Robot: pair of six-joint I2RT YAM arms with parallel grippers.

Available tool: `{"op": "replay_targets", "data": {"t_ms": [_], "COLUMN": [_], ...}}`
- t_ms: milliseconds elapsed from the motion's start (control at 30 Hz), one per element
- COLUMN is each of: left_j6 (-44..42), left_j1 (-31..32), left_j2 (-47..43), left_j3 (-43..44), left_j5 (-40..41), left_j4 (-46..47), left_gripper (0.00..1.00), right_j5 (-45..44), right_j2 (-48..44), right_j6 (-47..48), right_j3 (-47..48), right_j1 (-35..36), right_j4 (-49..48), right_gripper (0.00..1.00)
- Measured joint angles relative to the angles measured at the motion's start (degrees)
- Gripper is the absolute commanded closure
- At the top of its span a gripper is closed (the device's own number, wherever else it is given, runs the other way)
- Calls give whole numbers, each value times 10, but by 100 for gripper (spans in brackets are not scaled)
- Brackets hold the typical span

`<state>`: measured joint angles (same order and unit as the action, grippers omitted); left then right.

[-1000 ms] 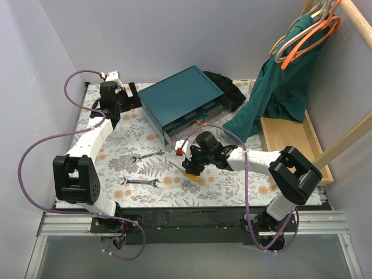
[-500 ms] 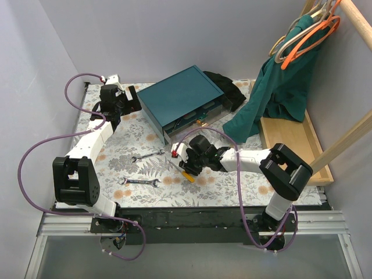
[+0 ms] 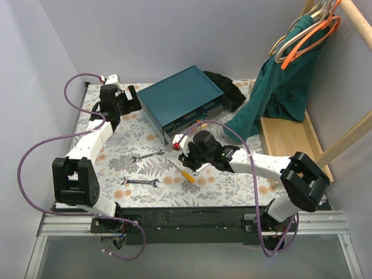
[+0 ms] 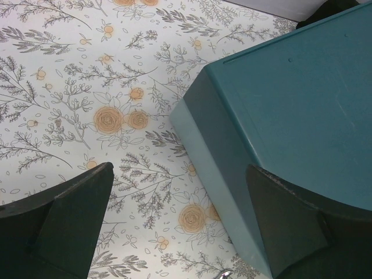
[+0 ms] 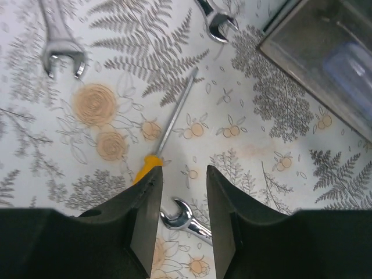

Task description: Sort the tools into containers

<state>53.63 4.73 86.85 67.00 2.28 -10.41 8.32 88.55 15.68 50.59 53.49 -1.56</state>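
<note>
Top external view: the left claw (image 3: 132, 97) hovers at the rear left corner of the teal box (image 3: 181, 96), fingers apart. The right claw (image 3: 187, 163) hangs low over the bench (image 3: 116, 151), in front of the box's open drawers (image 3: 192, 123) and just above the yellow-handled screwdriver (image 3: 184, 173). Left of it lie the upper wrench (image 3: 146, 156) and the lower wrench (image 3: 139, 182).

Left wrist view: the fingers (image 4: 64, 226) stand wide apart with nothing between them, the box corner below.

Right wrist view: the fingers (image 5: 224, 215) are apart and grip nothing. The screwdriver (image 5: 165, 136) lies flat on the bench, its handle end hidden behind one finger. A third wrench (image 5: 185, 220) shows between the fingers.
</note>
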Motion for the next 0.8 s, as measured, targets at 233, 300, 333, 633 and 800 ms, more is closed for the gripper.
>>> {"op": "replay_targets", "data": {"t_ms": [233, 300, 333, 633, 800], "left_j6": [6, 6, 6, 6, 6], "left_j1": [0, 0, 0, 0, 0], "left_j2": [-6, -8, -9, -39, -43], "left_j3": [0, 0, 0, -13, -21], "left_j5": [-1, -1, 0, 5, 7], "left_j4": [0, 0, 0, 1, 0], "left_gripper": [2, 2, 2, 2, 2], "right_j5": [23, 19, 14, -26, -27], "right_j2": [-1, 15, 26, 94, 91], "right_j6": [-25, -27, -28, -24, -7], "right_j3": [8, 8, 8, 8, 8], "right_j1": [27, 32, 33, 51, 63], "right_j4": [-5, -8, -10, -6, -3], "right_gripper": [50, 51, 52, 79, 99]}}
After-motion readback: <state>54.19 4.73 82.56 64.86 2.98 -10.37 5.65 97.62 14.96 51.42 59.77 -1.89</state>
